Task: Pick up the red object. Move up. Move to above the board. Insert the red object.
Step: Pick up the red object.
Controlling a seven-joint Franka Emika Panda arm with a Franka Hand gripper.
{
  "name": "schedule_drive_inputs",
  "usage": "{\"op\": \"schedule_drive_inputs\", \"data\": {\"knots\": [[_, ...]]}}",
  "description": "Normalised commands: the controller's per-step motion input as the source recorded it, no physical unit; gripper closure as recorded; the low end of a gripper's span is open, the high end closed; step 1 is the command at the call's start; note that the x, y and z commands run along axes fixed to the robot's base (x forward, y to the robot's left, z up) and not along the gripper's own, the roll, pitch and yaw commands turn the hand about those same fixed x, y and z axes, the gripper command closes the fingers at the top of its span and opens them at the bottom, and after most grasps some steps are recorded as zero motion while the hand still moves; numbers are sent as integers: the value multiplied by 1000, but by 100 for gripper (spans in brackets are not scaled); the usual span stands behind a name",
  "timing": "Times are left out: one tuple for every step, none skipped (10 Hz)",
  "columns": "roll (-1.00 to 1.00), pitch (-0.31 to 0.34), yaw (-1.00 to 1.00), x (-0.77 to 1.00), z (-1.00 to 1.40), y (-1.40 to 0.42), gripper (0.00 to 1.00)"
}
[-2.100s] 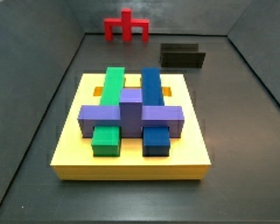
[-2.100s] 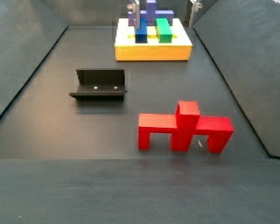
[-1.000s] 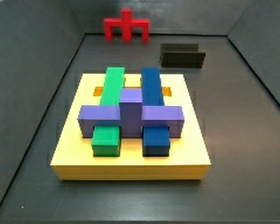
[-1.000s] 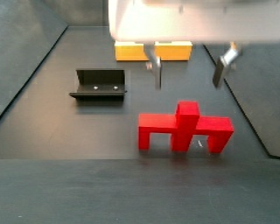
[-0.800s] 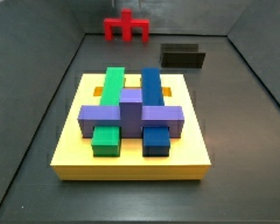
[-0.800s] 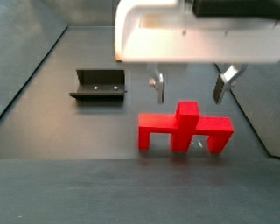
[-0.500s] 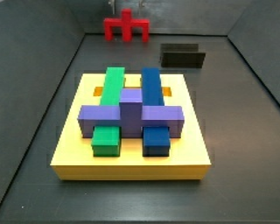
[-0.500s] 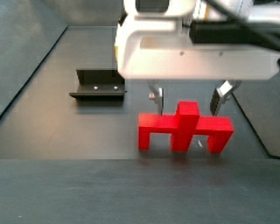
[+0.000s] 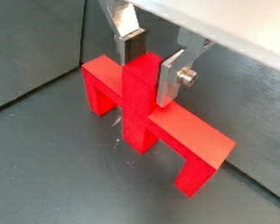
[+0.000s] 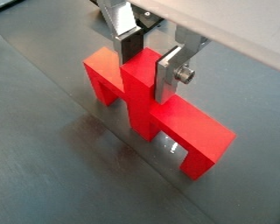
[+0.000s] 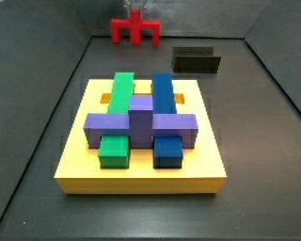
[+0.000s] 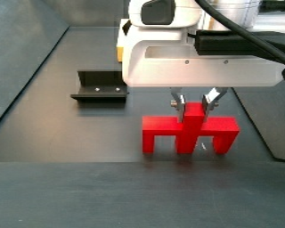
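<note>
tabletop (image 11: 40,113): dark grey, carries everything.
board (image 11: 78,165): yellow slab, near end in a side view; green, blue and purple blocks slotted in.
arm: white wrist housing (image 12: 199,64) directly over the red object, pointing straight down.
red object (image 12: 188,132): standing on its legs on the tabletop, well apart from the board; also at the far end in a side view (image 11: 136,29).
fixture (image 12: 101,86): beside the red object, not touching.
gripper (image 9: 150,63): lowered over the stem, silver fingers (image 10: 171,70) clamped against both its sides in both wrist views.
</note>
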Motion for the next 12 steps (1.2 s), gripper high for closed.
{"op": "schedule_drive_inputs", "data": {"knots": [[0, 0, 0, 0, 0, 0, 100], [0, 0, 0, 0, 0, 0, 100], [0, 0, 0, 0, 0, 0, 100], [0, 0, 0, 0, 0, 0, 100], [0, 0, 0, 0, 0, 0, 100], [0, 0, 0, 0, 0, 0, 100], [0, 0, 0, 0, 0, 0, 100], [0, 0, 0, 0, 0, 0, 100], [0, 0, 0, 0, 0, 0, 100], [0, 0, 0, 0, 0, 0, 100], [0, 0, 0, 0, 0, 0, 100], [0, 0, 0, 0, 0, 0, 100]]}}
